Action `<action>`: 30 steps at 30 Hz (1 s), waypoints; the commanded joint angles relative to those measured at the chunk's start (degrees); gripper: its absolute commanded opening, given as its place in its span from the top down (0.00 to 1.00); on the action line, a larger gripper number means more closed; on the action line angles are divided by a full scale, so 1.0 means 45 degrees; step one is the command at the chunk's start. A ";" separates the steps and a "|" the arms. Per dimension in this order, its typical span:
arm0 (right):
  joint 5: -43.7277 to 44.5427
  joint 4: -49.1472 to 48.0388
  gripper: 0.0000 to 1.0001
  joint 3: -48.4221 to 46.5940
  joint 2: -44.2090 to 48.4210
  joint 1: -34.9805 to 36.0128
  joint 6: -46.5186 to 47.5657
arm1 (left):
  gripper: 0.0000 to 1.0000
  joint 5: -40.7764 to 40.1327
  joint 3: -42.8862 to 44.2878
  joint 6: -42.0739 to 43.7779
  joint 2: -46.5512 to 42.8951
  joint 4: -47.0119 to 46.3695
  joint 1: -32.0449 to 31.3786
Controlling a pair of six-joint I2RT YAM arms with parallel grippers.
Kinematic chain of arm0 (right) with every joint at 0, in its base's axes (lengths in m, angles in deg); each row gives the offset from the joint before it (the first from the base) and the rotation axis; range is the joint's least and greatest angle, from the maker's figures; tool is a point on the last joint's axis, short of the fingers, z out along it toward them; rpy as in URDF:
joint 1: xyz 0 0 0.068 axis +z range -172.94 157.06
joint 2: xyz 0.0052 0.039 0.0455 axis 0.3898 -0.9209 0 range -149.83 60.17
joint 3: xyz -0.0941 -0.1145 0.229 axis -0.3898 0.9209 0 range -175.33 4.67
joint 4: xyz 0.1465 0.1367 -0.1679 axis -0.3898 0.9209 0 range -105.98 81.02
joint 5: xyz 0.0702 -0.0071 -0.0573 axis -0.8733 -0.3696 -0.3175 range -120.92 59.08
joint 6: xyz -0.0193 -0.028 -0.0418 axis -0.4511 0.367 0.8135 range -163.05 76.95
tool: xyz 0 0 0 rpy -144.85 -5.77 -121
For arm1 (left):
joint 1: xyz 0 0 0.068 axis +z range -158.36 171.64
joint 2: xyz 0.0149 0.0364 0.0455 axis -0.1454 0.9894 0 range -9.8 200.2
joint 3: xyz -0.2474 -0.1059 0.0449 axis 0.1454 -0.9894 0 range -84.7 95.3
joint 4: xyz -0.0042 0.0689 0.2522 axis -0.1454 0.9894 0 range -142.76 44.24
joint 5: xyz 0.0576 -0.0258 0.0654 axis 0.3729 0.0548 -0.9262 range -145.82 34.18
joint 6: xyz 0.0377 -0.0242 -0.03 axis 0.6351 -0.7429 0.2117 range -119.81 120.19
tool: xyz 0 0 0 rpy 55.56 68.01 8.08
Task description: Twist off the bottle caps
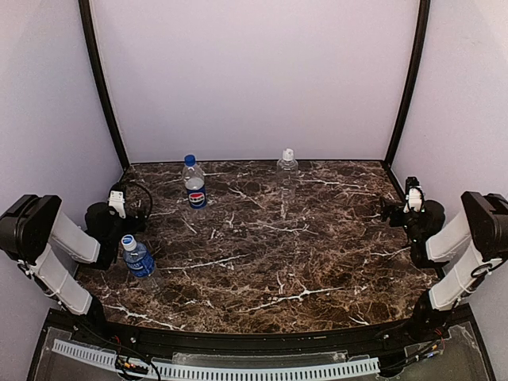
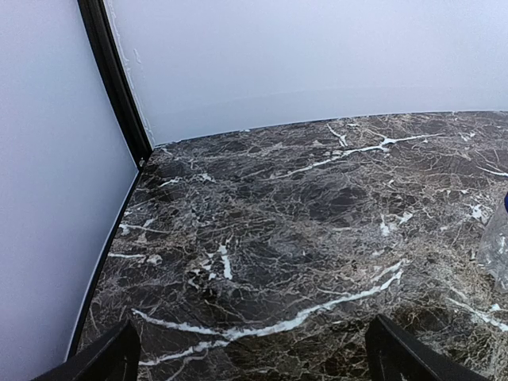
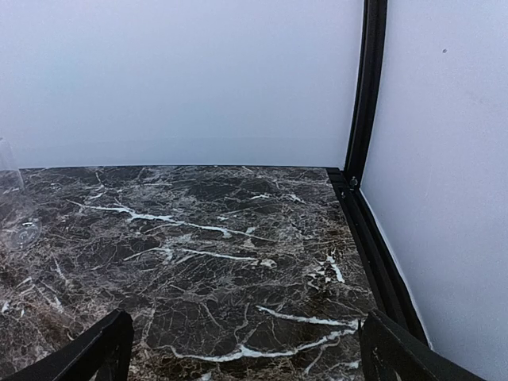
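On the counter (image 1: 317, 262) we find three bottles (image 1: 194, 189) standing, caps (image 1: 189, 159) all on: none unscrewed yet, all three left to do. Left fingers (image 2: 107, 361) and right fingers (image 3: 401, 353) gape wide, holding nothing.

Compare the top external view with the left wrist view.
Top only: the whole Pepsi bottle, water-label bottle and unlabelled bottle, all capped, plus the right gripper. Left wrist only: the left gripper close up, jaws spread wide, nothing between. Both: the marble table, the black corner post, plus a bottle sliver at the wrist view's right edge.
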 commanded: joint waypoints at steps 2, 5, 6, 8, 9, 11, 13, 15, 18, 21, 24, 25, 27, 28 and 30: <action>-0.0040 -0.0172 0.01 -0.0122 0.0010 0.0054 0.0060 | 0.00 -0.0133 0.0109 -0.0122 0.0040 0.0215 -0.0067; 0.0194 0.2586 0.01 -0.0846 0.1680 0.0044 0.0053 | 0.00 -0.0023 0.0132 -0.0111 0.0035 0.0251 -0.0057; 0.0329 0.3867 0.01 -0.1267 0.2465 0.0053 0.0053 | 0.00 0.0001 0.0154 -0.0118 0.0005 0.0281 -0.0040; 0.0270 0.5685 0.01 -0.1983 0.3883 -0.0030 -0.0595 | 0.00 -0.0126 0.0643 -0.0284 -0.0565 0.0995 0.0068; -0.0257 0.6405 0.01 -0.2313 0.4498 -0.0052 -0.0623 | 0.00 -0.0272 0.1060 -0.0600 -0.0907 0.3070 0.0265; -0.1389 0.7811 0.01 -0.3005 0.5403 -0.0068 -0.0801 | 0.00 0.0106 0.3029 -0.0923 -0.1658 0.6698 0.0927; -0.2540 0.8942 0.01 -0.3622 0.6035 -0.0064 -0.1247 | 0.00 0.1352 0.5297 -0.0509 -0.2101 0.9185 0.1988; -0.3836 0.9632 0.01 -0.4116 0.6430 -0.0044 -0.1953 | 0.00 0.2839 0.6796 0.0143 -0.2525 1.1523 0.2719; -0.5693 0.9909 0.04 -0.4644 0.6736 0.0183 -0.3098 | 0.00 0.4705 0.8831 0.1890 -0.3439 1.6690 0.3312; -0.6570 1.0318 0.07 -0.5483 0.6821 0.1397 -0.3276 | 0.00 0.7116 1.0692 0.4154 -0.4937 2.0881 0.3534; -0.6215 1.1580 0.08 -0.6897 0.6401 0.3887 -0.2064 | 0.00 0.9476 1.1967 0.7198 -0.6108 2.5959 0.3529; -0.5978 1.2008 0.07 -0.7366 0.6165 0.4769 -0.1542 | 0.00 0.9799 1.2605 0.7745 -0.6482 2.6885 0.3518; -0.5575 1.2476 0.02 -0.8156 0.5678 0.6338 -0.0823 | 0.00 1.0574 1.3559 0.9674 -0.6764 3.0083 0.3458; -0.5407 1.2451 0.02 -0.8439 0.5443 0.6914 -0.0595 | 0.00 1.0781 1.3807 1.0898 -0.6809 3.1894 0.3404; -0.5179 1.2020 0.01 -0.8724 0.4918 0.7963 -0.0559 | 0.00 1.0407 1.4200 1.1687 -0.6983 3.3619 0.2953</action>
